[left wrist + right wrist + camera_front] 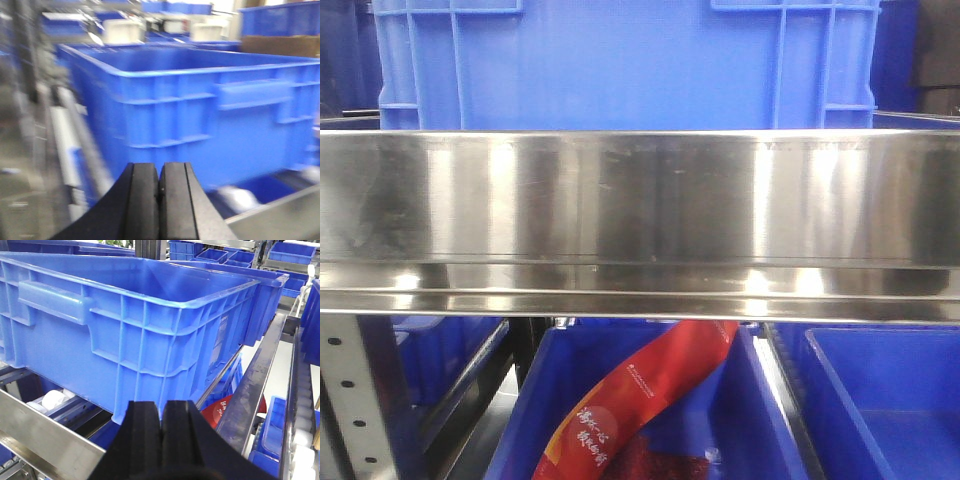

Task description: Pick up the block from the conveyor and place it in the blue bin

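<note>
Left wrist view is smeared all over, so the white boxes at 12 o'clock are just blobs. In the front view the steel rail hides the blue bin's bottom, and the red packet at 6 o'clock has tiny unreadable print, cut off below.

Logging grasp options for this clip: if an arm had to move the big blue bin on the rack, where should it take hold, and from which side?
Probably the raised handle bar on the blue bin's side wall: it juts out under the rim, giving a ledge. Come from the right pincer's side, level with the wall. Both the right and the left pincer are shut, so open first.
</note>
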{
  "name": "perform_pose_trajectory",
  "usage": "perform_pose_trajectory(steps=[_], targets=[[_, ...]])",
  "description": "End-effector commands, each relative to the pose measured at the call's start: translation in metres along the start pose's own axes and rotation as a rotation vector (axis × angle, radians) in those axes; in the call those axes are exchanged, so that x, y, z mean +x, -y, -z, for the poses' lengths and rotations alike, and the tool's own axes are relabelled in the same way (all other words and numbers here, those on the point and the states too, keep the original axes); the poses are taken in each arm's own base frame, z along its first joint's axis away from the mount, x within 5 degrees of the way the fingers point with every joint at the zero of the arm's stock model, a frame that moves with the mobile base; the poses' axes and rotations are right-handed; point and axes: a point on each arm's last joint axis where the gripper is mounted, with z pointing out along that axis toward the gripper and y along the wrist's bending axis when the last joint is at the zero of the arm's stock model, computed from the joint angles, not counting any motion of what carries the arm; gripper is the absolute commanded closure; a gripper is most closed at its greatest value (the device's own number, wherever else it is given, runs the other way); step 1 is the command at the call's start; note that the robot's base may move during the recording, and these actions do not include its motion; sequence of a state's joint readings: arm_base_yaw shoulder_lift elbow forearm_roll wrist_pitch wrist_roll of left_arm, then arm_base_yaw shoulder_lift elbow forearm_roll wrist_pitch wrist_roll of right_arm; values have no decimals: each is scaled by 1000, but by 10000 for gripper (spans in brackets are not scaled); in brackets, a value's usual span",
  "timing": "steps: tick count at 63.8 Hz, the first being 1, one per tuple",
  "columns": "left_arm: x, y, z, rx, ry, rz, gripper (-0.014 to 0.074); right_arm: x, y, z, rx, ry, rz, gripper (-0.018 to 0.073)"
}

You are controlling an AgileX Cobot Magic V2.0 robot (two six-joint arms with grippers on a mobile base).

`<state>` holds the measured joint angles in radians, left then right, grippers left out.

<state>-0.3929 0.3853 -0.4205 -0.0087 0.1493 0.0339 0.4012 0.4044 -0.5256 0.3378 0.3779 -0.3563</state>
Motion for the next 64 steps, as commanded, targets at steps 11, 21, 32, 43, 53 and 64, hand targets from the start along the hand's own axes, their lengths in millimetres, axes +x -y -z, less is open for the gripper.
perform_pose_trajectory(steps=[11, 21, 32, 43, 53, 64], targets=[[45, -15, 29, -271, 69, -19, 707, -1, 1, 1, 8, 22, 12, 715], [78, -18, 37, -370, 123, -31, 707, -1, 1, 1, 8, 22, 12, 715], [96, -19, 37, -405, 177, -44, 707, -1, 1, 1, 8, 22, 12, 715], [101, -20, 36, -415, 124, -34, 707, -1, 1, 1, 9, 24, 12, 715], [101, -20, 36, -415, 124, -34, 707, -1, 1, 1, 9, 24, 12, 715], [101, -20, 36, -415, 124, -34, 707, -1, 1, 1, 9, 24, 12, 715]])
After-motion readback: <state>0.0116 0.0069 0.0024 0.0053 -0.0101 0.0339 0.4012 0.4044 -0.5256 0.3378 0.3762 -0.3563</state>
